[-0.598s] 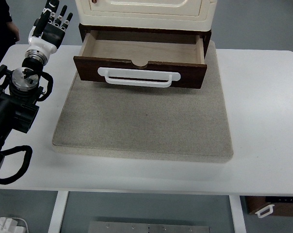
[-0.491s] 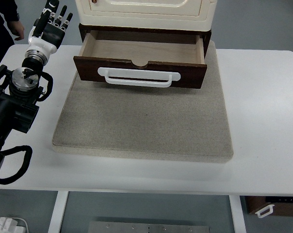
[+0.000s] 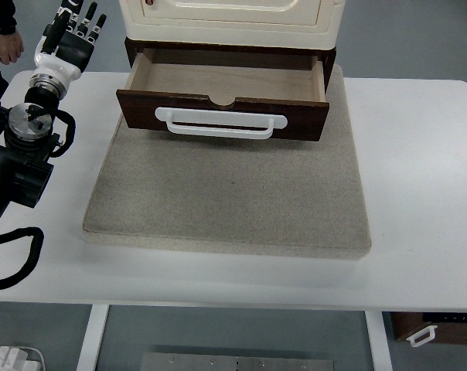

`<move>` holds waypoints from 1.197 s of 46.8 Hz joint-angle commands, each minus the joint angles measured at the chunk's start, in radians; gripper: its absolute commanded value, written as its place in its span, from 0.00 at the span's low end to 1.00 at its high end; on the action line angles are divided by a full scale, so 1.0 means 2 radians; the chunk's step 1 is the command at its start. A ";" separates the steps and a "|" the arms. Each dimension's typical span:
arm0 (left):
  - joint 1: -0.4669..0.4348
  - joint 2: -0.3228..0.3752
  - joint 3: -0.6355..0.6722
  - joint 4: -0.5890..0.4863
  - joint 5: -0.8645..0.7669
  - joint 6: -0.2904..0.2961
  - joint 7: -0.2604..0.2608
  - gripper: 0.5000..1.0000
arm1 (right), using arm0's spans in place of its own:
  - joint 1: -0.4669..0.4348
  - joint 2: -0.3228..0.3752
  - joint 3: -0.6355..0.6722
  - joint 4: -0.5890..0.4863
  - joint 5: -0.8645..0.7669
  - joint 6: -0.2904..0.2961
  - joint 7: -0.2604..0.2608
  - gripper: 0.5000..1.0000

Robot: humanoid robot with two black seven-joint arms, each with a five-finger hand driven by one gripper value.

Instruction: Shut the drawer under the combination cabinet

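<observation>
A cream cabinet [image 3: 232, 17] stands at the back of a grey mat [image 3: 233, 189]. Its dark brown drawer [image 3: 223, 113] is pulled out toward me, empty inside, with a white handle [image 3: 220, 123] across the front. My left hand [image 3: 73, 32] is raised at the far left, beside the cabinet and to the left of the drawer, apart from it. Its fingers are spread upward and hold nothing. The right arm does not show.
The white table [image 3: 419, 201] carries the mat. My left arm's black joints [image 3: 21, 154] fill the left edge. A person's hand [image 3: 8, 46] shows at the top left, just behind my hand. A brown box with a white handle [image 3: 434, 328] sits below the table's right.
My left hand and arm have shifted left and slightly up, away from the drawer. The person's hand at the top left has moved. The drawer has not moved.
</observation>
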 commanded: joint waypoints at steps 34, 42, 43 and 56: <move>-0.043 0.115 0.004 -0.119 0.040 -0.026 0.000 1.00 | 0.000 0.000 0.000 0.000 0.000 0.000 0.000 0.90; -0.065 0.143 0.018 -0.160 0.072 -0.029 0.000 1.00 | 0.000 0.000 0.000 0.000 0.000 0.000 0.000 0.90; -0.066 0.144 0.019 -0.165 0.076 -0.029 0.000 1.00 | 0.000 0.000 0.000 0.000 0.000 0.000 0.000 0.90; -0.066 0.156 0.038 -0.270 0.126 -0.033 0.001 1.00 | 0.000 0.000 0.000 0.000 0.000 0.000 0.000 0.90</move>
